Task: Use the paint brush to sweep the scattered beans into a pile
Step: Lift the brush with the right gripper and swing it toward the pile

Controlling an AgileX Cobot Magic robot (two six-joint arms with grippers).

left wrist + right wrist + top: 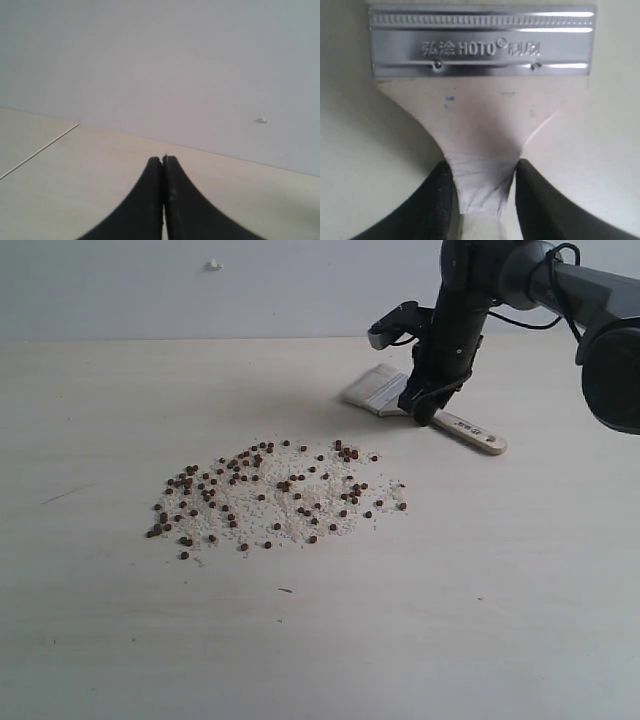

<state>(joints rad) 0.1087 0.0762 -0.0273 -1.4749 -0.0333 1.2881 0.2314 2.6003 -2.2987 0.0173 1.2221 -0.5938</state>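
Exterior view: one paint brush (380,390), dozens of beans (270,490). The right gripper (483,169) pinches the brush's handle; the left gripper (163,162) is closed, empty.

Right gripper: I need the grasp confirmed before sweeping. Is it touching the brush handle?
Touching. In the right wrist view the fingers of the right gripper press both sides of the brush handle, no gap showing.

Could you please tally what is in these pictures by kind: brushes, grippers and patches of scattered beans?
paint brush: 1
grippers: 2, the left gripper and the right gripper
patch of scattered beans: 1 (single beans too many to count)
total: 4
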